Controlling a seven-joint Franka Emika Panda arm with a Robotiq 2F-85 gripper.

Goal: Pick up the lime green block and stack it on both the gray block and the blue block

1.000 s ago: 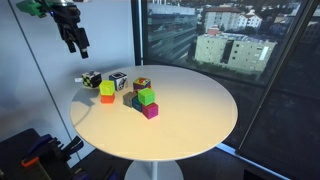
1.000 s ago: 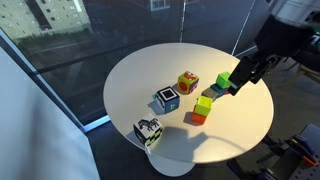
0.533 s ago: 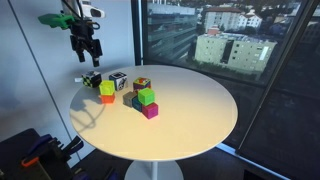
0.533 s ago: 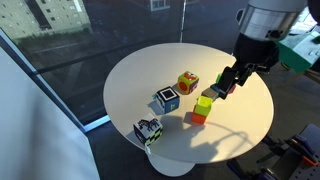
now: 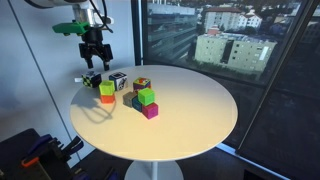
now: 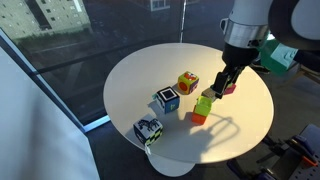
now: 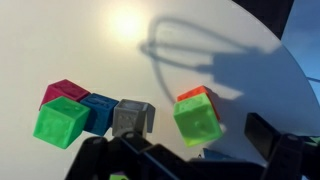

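Above the white worktop (image 5: 190,110), the hand (image 5: 95,66) hangs wide open, empty, over the lime green block (image 5: 106,88).

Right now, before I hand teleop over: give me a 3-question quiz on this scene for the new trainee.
1. True or false: the pincer is shut on the lime green block.
2. In the wrist view, which cube stands right beside the blue block, on its side towards the lime green block? A) magenta B) gray C) deep green
3. Fill in: the lime green block sits on top of an ___ block.

Key:
1. False: the pincer is open and holds nothing.
2. B, the gray block.
3. Orange: the orange block shows under it.
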